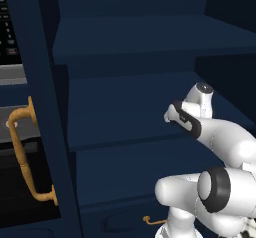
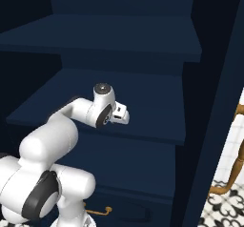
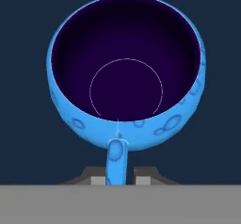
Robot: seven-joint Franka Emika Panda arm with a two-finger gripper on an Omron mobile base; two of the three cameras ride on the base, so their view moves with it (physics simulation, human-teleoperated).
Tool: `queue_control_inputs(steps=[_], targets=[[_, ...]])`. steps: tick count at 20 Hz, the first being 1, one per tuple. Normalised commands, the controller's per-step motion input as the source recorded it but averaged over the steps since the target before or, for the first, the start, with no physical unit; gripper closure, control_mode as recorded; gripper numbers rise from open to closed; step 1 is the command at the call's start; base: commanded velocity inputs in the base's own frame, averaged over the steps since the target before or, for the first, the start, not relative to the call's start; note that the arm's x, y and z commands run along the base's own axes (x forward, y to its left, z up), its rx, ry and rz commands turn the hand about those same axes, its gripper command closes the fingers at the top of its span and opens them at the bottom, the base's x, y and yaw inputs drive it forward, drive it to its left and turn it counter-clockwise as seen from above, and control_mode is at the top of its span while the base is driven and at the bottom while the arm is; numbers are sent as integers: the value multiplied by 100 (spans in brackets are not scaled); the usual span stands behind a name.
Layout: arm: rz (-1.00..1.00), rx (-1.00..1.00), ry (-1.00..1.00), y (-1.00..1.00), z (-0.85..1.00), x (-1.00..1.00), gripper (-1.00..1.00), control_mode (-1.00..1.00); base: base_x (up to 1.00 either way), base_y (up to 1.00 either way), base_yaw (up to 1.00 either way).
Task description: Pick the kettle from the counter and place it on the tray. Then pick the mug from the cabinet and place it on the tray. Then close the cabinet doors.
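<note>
Reaching into the open cabinet (image 1: 125, 107), the white arm extended its claw (image 3: 118, 177) over a navy inner shelf (image 2: 143, 102), as both base views showed from either side. From the hand camera the mug (image 3: 126, 72) appeared bright blue with a dark inside, its mouth turned toward the lens and its handle (image 3: 116, 159) running down between the two dark fingertips (image 3: 97, 180). The jaws stood on either side of that handle with a visible gap at its right, so the claw was judged not yet clamped on it. Behind the mug lay only flat navy surface, and the mug was judged to be still resting on the shelf. One cabinet door (image 1: 37, 97) stood open at the left of the left base view, its brass bar handle (image 1: 25, 154) visible, and a small brass drawer pull (image 1: 152, 221) showed below the shelves. The step in hand was judged to be the pick of the mug, with the transfer to the tray and the closing of the doors not yet done. The chief hazard was the narrow grip to come: held by a thin handle alone, the bowl could swing or rotate about the jaws under its own weight during withdrawal. A second hazard was the confined space, where the mug or wrist could strike a shelf edge and loosen the hold.
</note>
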Motion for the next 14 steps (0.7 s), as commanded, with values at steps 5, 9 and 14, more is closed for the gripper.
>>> queue_control_inputs(steps=[5, 9, 14], targets=[[0, 0, 0, 0, 0, 0, 100, -100, 0, 0, 0], [0, 0, 0, 0, 0, 0, 100, -100, 0, 0, 0], [0, 0, 0, 0, 0, -14, 100, -100, 0, 0, 0]])
